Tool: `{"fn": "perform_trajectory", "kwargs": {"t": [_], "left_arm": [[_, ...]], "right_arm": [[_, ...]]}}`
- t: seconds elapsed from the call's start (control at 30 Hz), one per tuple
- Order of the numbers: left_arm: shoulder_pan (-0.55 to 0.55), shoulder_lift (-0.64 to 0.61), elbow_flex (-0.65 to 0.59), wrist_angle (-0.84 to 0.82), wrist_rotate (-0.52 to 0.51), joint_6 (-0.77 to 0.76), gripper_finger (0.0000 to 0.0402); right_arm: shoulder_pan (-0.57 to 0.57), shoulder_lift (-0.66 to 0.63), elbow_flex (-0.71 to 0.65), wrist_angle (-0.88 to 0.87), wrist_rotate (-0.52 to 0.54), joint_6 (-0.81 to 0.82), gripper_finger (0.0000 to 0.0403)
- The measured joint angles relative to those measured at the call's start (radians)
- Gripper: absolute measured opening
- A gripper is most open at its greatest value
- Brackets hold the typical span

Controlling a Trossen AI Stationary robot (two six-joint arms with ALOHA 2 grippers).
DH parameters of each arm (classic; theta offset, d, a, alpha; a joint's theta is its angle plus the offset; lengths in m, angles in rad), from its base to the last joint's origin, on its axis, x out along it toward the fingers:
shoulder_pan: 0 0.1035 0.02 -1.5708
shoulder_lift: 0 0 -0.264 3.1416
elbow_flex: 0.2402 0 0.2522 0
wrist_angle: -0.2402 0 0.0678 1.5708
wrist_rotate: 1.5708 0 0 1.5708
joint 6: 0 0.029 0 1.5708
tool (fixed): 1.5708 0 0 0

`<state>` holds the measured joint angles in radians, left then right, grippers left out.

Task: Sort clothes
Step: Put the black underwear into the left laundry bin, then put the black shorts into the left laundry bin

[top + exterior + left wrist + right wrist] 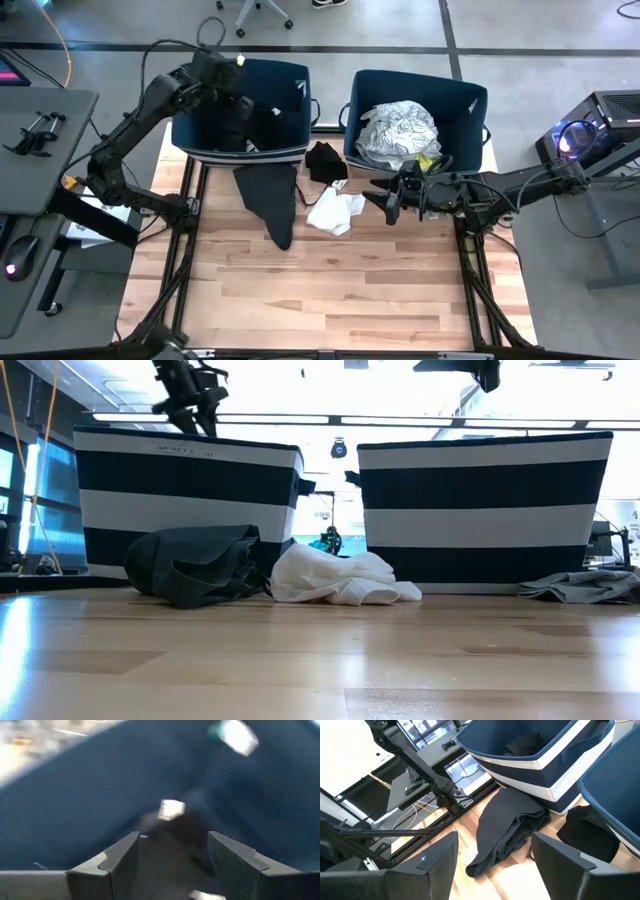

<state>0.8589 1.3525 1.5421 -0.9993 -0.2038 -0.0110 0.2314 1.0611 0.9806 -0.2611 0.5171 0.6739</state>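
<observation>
Presently, clothes on the counter [330, 290]: one dark grey garment [272, 200] lying against the front of the left bin [190, 140]; one black garment [325, 160] between the two bins; one white garment [336, 211] just in front of it. Dark pieces [262, 120] already lie in the left bin; a light patterned piece [398, 130] and a neon yellow scrap [430, 161] lie in the right bin [470, 100]. A further grey piece [585, 586] shows in the low view beside the right bin.

Left end effector [236, 92]: above the left bin, fingers apart over dark cloth, gripping nothing visible. Step in hand, by judgement: a drop into the dark bin.

Right end effector [388, 203]: high over the counter, just beside the white garment, fingers apart and empty.

Next move, by judgement: the right arm closes on the white garment and carries it to the right bin.
</observation>
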Motion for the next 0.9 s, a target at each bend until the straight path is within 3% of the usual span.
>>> {"fn": "perform_trajectory", "kwargs": {"t": [0.07, 0.17, 0.23, 0.37, 0.47, 0.6, 0.9], "left_arm": [[-0.001, 0.003, -0.042, -0.003, 0.100, 0.003, 0.0212], [-0.001, 0.024, -0.146, -0.008, 0.139, -0.027, 0.0189], [0.006, 0.044, -0.233, -0.003, 0.082, -0.031, 0.0171], [0.028, 0.092, -0.399, 0.098, -0.125, -0.022, 0.0137], [0.055, 0.123, -0.434, 0.133, -0.072, 0.001, 0.0119], [0.053, 0.120, -0.366, 0.074, -0.047, 0.022, 0.0101], [-0.034, -0.042, -0.014, -0.071, -0.028, -0.009, 0.0081]], "right_arm": [[0.000, 0.000, 0.000, -0.004, 0.000, 0.000, 0.0239], [0.000, 0.000, 0.000, -0.010, 0.000, 0.000, 0.0239], [0.000, 0.000, 0.000, -0.011, 0.001, 0.000, 0.0239], [0.000, 0.000, 0.000, -0.011, 0.000, 0.007, 0.0239], [0.000, 0.000, 0.000, -0.011, 0.000, 0.022, 0.0239], [0.000, 0.000, 0.000, -0.011, 0.000, 0.029, 0.0239], [-0.002, 0.000, 0.000, -0.013, 0.019, -0.019, 0.0239]]}}
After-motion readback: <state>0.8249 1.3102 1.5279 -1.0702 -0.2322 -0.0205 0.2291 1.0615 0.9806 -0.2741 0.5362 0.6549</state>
